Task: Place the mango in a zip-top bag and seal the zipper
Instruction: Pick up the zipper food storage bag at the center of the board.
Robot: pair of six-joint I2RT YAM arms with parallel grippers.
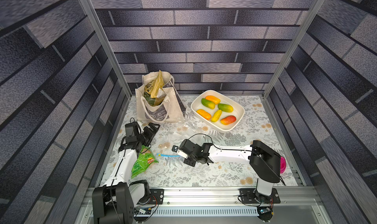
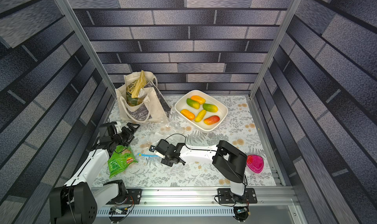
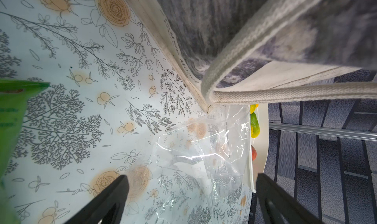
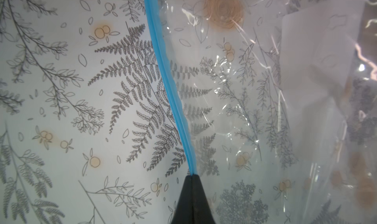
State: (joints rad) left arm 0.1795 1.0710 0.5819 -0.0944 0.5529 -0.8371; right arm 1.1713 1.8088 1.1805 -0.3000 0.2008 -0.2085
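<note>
Zipper [image 4: 169, 80] first: the thin blue strip is lying low over the tabletop [image 1: 204, 172] near the middle front, running from its yellow slider tab [image 1: 159, 154] to the right jaws. Those jaws are pressing together on the strip's end opposite the slider, as the right wrist view is showing plainly.

From the strip, the zip-top bag [image 1: 183, 131] is spreading away, crinkled and flat, toward the white dish [image 1: 242, 111]. It is holding nothing. Whether its mouth is parted or zipped I cannot tell.

Six mangoes are sitting in that dish at the back right, well apart from the bag's mouth. The red-orange mango [image 1: 228, 120] is lying nearest the front rim.

The left jaws are standing wide apart and empty. They are hanging just beside the beige tote [image 1: 161, 110] and pointing at the bag's far part. A green crisp packet [image 1: 142, 161] is lying by the left arm, and a pink container [image 2: 255, 163] is sitting behind the right arm.

So the step in hand is looking like securing the bag's mouth, with no mango bagged yet. The next move is probably calling for the right jaws to keep a firm pinch briefly, then let go of the strip on the tabletop. The left jaws would then be parting the other lip, or fetching a mango, without dragging the slippery film.
</note>
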